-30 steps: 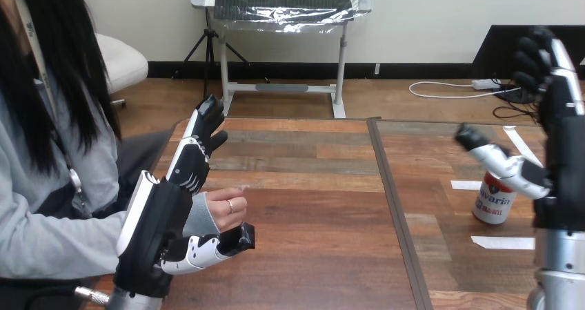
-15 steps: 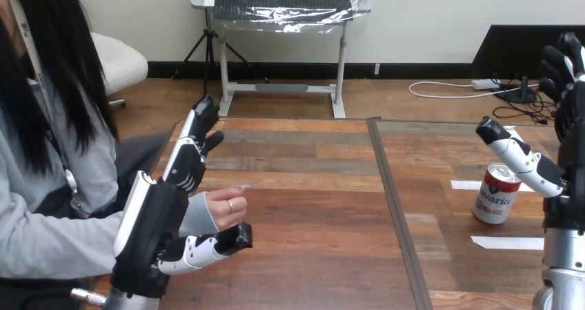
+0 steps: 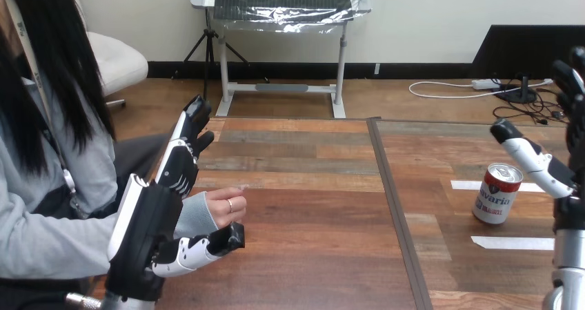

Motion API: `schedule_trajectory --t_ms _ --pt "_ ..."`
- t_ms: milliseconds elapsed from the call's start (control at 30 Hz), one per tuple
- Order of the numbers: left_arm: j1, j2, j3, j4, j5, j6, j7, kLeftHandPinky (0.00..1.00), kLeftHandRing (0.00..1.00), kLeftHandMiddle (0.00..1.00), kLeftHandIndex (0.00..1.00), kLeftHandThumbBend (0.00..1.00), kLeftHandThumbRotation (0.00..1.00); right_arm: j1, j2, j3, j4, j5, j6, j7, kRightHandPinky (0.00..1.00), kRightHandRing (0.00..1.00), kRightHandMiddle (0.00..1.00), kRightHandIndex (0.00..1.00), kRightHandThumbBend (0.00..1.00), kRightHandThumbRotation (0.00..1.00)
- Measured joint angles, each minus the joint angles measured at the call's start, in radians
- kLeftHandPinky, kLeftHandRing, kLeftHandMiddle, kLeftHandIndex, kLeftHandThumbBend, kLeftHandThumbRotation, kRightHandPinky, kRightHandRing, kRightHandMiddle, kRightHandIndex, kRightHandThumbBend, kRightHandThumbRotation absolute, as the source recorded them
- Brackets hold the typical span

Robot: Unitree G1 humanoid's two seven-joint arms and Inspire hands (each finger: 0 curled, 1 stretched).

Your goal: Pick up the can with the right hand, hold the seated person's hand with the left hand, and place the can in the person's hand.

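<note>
The can (image 3: 497, 194) stands upright on the bench (image 3: 310, 220), untouched. The right robot hand (image 3: 537, 163) hangs open just right of it and above. Far left of the can, the left robot hand (image 3: 155, 220), open, flanks the person's hand (image 3: 219, 210).

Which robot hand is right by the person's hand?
The left hand: its thumb lies just below the person's hand, with its fingers straight up beside it. The right hand is across the table, open near the can.

The scene is viewed from a head-mounted camera, aimed forward and down across the tabletop (image 3: 310, 213), at close range.
</note>
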Motion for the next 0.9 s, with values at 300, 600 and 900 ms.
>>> schedule_trajectory --t_ms 300,600,900 --pt "0.001 0.003 0.003 0.000 -0.022 -0.017 -0.022 0.98 1.00 1.00 1.00 1.00 0.63 -0.016 -0.029 -0.008 0.072 0.002 0.016 0.001 0.94 0.94 0.89 0.96 1.00 0.47" --pt "0.000 0.004 0.004 0.002 -0.053 -0.035 -0.052 1.00 1.00 1.00 1.00 1.00 0.62 -0.036 -0.048 -0.014 0.133 0.001 0.031 -0.003 0.94 0.94 0.89 0.96 1.00 0.47" --pt "-0.004 0.008 0.010 0.011 -0.069 -0.042 -0.070 1.00 1.00 1.00 1.00 1.00 0.63 -0.063 -0.063 -0.009 0.186 -0.018 0.060 -0.034 0.93 0.93 0.89 0.96 1.00 0.48"
